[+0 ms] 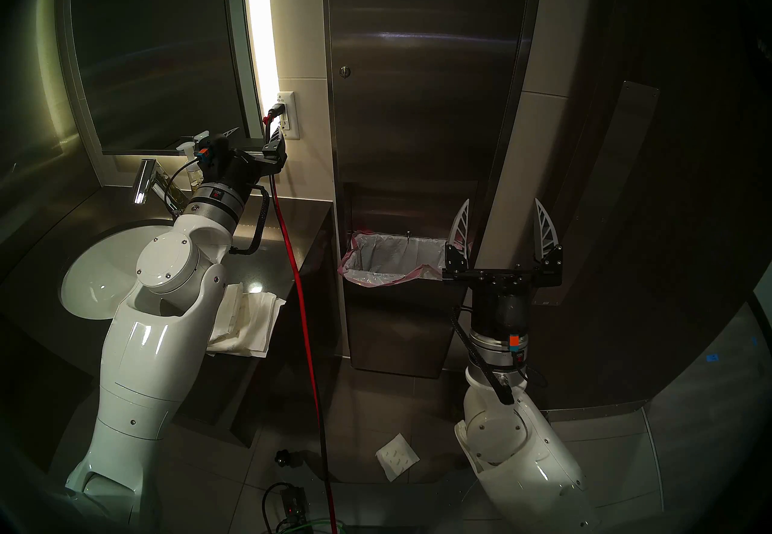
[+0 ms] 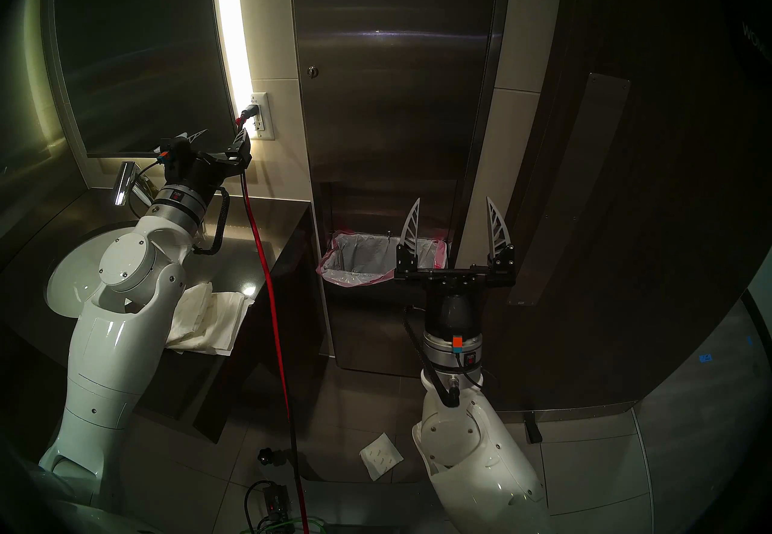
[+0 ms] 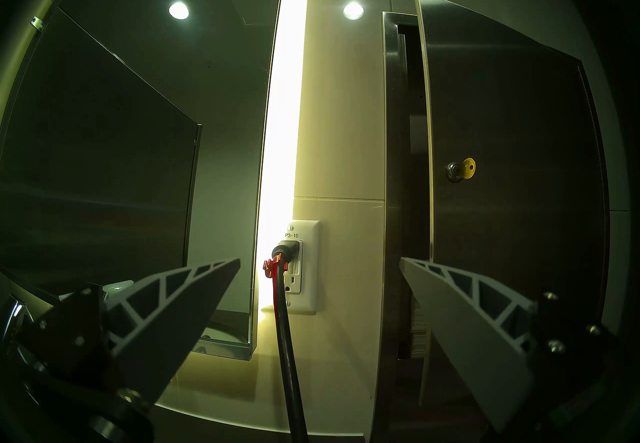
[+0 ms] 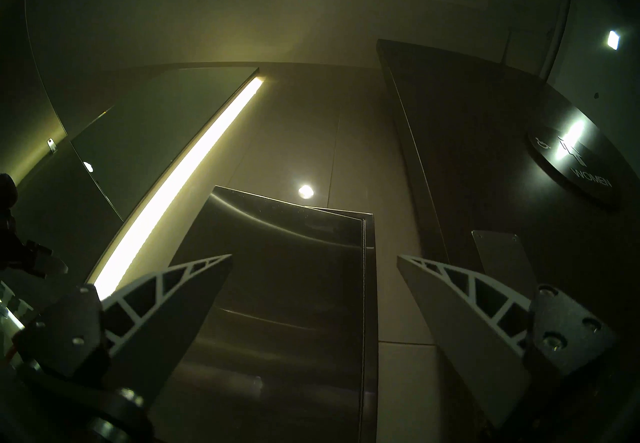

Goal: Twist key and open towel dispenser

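Observation:
The towel dispenser (image 1: 426, 61) is a tall brushed steel cabinet on the wall ahead. The brass key (image 1: 344, 71) sits in the round lock at its door's left edge. In the left wrist view the key (image 3: 465, 168) shows clearly, and the door (image 3: 512, 154) stands slightly ajar with a dark gap along its left edge. My left gripper (image 1: 255, 134) is open and empty, left of and below the key, near the wall outlet. My right gripper (image 1: 501, 203) is open and empty, pointing up in front of the dispenser's lower right.
A steel waste bin with a pink-edged liner (image 1: 392, 257) sits in the cabinet's lower part. A red cable (image 1: 292, 249) hangs from the outlet (image 1: 288, 115) beside my left gripper. Mirror (image 1: 154, 48), faucet (image 1: 144, 182), sink (image 1: 104, 266) and folded towels (image 1: 246, 320) are left. A dark door (image 1: 668, 144) is right.

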Motion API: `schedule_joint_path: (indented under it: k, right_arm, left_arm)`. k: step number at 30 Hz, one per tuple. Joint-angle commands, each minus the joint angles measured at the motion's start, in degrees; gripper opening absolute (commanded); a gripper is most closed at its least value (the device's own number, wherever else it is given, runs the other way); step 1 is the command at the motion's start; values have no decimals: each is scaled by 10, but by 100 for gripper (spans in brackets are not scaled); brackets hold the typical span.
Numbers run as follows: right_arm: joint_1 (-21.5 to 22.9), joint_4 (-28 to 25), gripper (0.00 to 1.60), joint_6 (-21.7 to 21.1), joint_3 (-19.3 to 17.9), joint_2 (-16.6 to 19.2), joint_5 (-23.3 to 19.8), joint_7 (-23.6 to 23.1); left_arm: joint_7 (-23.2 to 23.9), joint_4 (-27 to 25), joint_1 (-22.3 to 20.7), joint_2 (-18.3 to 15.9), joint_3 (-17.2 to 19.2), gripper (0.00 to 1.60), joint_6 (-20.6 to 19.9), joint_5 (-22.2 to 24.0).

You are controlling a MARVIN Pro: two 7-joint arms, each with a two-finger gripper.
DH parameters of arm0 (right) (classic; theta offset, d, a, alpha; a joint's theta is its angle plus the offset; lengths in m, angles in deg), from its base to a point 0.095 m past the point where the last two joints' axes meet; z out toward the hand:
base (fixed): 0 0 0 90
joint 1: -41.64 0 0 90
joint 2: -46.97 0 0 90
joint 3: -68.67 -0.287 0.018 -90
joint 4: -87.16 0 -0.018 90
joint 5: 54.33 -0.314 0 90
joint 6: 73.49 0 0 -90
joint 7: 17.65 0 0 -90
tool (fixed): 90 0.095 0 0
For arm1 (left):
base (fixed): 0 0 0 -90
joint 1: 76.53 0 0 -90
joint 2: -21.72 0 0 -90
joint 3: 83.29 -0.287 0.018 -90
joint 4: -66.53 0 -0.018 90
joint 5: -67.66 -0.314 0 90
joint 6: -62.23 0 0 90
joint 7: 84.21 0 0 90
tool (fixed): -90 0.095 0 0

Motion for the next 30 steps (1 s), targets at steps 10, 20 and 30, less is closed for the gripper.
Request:
schedule_joint_path:
  k: [10, 20, 30]
  right_arm:
    - [-124, -133, 160, -13, -30, 72, -6, -25]
    - [-190, -205, 160, -104, -91, 116, -72, -72]
    - [-257, -281, 160, -205, -111, 160, -173, -164]
  left_arm:
    - [-1, -8, -10, 1, 1, 160, 3, 1]
    - [-2, -8, -12, 2, 1, 160, 4, 1]
    - [-4, -8, -14, 3, 0, 160, 5, 0]
